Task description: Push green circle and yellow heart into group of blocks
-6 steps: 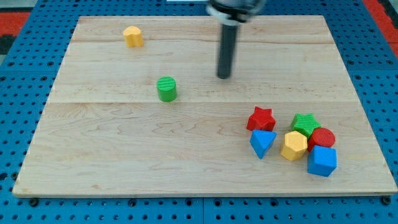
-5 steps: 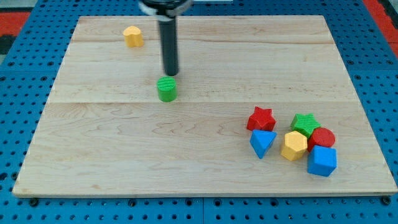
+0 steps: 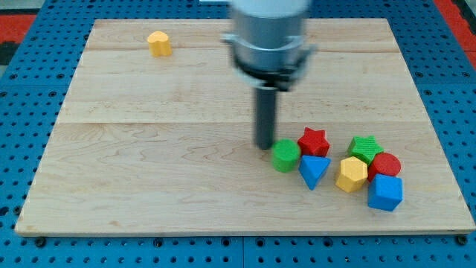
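Note:
The green circle [image 3: 285,155] sits at the lower right of the board, touching the left side of the block group beside the red star [image 3: 314,141] and the blue triangle [image 3: 313,171]. My tip [image 3: 264,146] is just left of the green circle, against its upper left edge. The yellow heart [image 3: 158,43] sits alone near the board's top left. The group also holds a yellow hexagon [image 3: 352,173], a green star [image 3: 366,148], a red circle [image 3: 385,164] and a blue block [image 3: 384,193].
The wooden board [image 3: 149,186] lies on a blue pegboard table [image 3: 22,149]. The arm's grey body [image 3: 268,37] hangs over the board's upper middle.
The tip swept from above the green circle down and to the right. The green circle moved from the board's left centre to the left side of the block group.

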